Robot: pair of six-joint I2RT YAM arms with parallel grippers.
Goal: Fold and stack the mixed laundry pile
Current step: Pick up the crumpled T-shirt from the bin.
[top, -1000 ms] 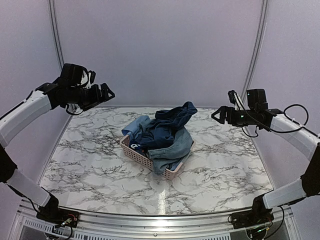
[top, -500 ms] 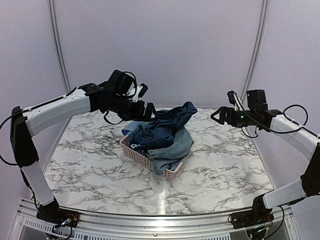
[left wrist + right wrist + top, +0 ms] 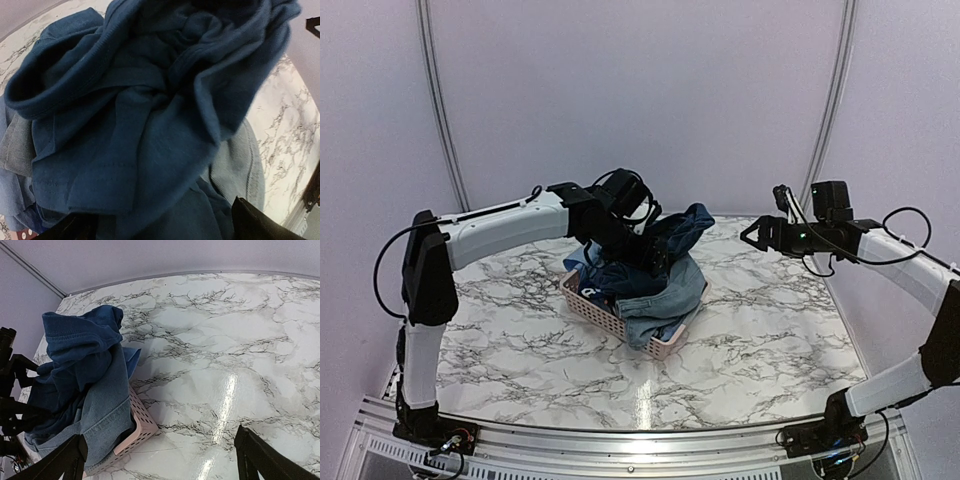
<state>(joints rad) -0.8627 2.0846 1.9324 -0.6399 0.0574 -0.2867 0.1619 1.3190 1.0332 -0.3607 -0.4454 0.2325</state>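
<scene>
1. Left gripper (image 3: 658, 258), fingers spread and empty, sits just over the navy shirt (image 3: 150, 125) topping the laundry pile (image 3: 672, 288) in the pink basket (image 3: 603, 314).
2. Pinch one thick shirt fold only and lift straight up; don't drag the denim (image 3: 107, 410) along.
3. Right gripper (image 3: 752, 236) is spread, empty, well right of the basket.
4. Versus a second ago: left gripper is in from far left; right gripper is unmoved.

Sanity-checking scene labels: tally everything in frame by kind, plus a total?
Grippers: 2, left gripper and right gripper, both open
Baskets: 1, pink basket
Laundry: 1, blue laundry pile heaped in the basket
Tables: 1, marble table
Total: 5
</scene>
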